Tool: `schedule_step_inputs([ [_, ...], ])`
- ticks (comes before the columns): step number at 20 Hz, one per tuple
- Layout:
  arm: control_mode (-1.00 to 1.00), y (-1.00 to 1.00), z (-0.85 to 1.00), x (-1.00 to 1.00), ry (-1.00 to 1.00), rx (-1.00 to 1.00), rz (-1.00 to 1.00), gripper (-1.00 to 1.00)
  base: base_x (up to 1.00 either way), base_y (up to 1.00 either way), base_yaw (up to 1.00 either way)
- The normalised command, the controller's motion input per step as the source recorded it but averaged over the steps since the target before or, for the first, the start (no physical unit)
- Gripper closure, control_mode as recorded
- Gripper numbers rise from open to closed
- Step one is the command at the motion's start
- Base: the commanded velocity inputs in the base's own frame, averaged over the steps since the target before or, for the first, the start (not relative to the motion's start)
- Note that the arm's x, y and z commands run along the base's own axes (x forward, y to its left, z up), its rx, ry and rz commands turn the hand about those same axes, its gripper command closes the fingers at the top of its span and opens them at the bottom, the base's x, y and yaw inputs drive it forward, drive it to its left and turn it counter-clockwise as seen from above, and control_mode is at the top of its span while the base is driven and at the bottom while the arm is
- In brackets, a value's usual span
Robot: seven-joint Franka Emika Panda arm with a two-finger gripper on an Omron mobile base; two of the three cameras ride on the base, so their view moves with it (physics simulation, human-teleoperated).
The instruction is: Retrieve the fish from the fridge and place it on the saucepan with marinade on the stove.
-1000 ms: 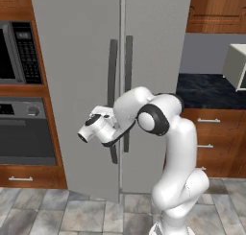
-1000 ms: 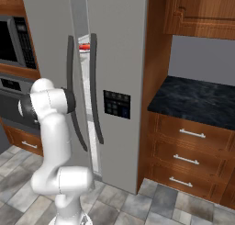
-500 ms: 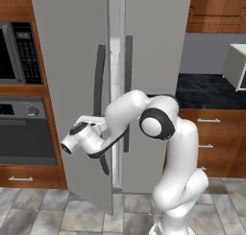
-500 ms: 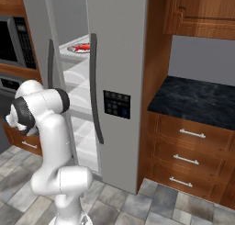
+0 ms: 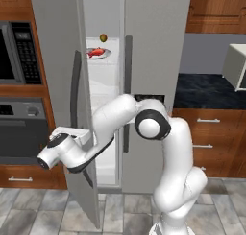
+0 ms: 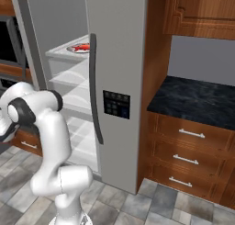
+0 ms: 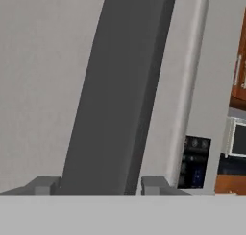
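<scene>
With the fridge door swung wide, the end effector straddles its dark handle, fingers narrowly set either side, while the fish waits on a grey plate inside; a slipping grip could let the door drift.
</scene>
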Motion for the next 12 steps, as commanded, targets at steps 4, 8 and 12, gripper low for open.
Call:
schedule_step_inputs([
  [4,-1.00,1.00,-1.00,-0.67,0.01,0.19,0.13,1.00,0.00,0.00,0.00],
  [8,-1.00,1.00,-0.98,-0.26,0.05,0.08,0.08,1.00,0.00,0.00,0.00],
  [12,-1.00,0.40,-0.19,-0.13,-0.08,0.00,0.01,-1.00,0.00,0.00,0.00],
])
